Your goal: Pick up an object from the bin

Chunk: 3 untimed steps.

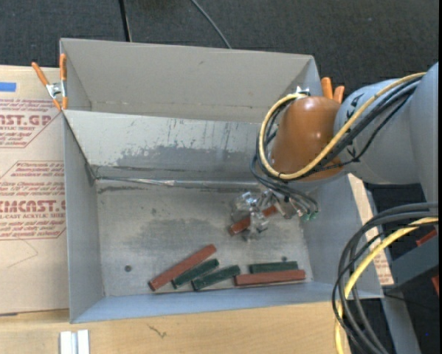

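Dark carpet behind, light wooden tabletop in front, and the grey metal bin (132,231) sits between them. The arm comes in from the right, with an orange cover (303,135) on the wrist and yellow and black cables (266,127) looped around it. The gripper (249,216) is low in the bin, right of centre, over the scuffed floor near the back slope. A small red-brown piece (239,228) sits right at its tip, at the lower-left side of the metal parts. Can't tell whether the gripper is open or closed, or whether the piece is actually gripped or only touched. Along the front wall lie the other things, apart from the gripper: a long red-brown stick (182,266) lying diagonally, two dark green sticks (195,273) (216,277) just beside it, then further right a green stick (274,268) lying flat with a red-brown stick (271,278) touching its front side. Those last two are nearest the gripper, just in front of it.
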Motion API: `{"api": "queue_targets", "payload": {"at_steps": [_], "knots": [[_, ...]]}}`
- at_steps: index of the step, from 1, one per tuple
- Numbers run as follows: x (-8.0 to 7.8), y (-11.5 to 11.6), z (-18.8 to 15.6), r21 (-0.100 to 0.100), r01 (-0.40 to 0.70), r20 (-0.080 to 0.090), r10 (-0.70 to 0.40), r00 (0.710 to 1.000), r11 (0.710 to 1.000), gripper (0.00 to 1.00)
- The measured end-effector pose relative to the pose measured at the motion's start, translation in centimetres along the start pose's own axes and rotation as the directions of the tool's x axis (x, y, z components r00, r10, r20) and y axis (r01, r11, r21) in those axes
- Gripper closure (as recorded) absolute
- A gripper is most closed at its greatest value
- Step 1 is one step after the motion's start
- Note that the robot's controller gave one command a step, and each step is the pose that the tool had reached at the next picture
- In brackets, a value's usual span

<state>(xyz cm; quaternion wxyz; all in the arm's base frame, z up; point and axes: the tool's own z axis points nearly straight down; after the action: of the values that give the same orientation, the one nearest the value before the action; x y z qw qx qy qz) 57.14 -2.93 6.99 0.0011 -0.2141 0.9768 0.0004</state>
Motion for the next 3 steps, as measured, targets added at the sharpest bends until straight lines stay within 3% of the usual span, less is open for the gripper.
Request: {"api": "queue_targets", "payload": {"at_steps": [1,2,3], "knots": [[0.0,0.0,0.0,0.0,0.0,0.0,0.0,1.0,1.0,1.0],[2.4,3.6,-10.9,-0.001,0.497,0.001,-0.497,0.868,0.868,1.0],[2.4,3.6,-10.9,-0.001,0.497,0.001,-0.497,0.868,0.868,1.0]]}}
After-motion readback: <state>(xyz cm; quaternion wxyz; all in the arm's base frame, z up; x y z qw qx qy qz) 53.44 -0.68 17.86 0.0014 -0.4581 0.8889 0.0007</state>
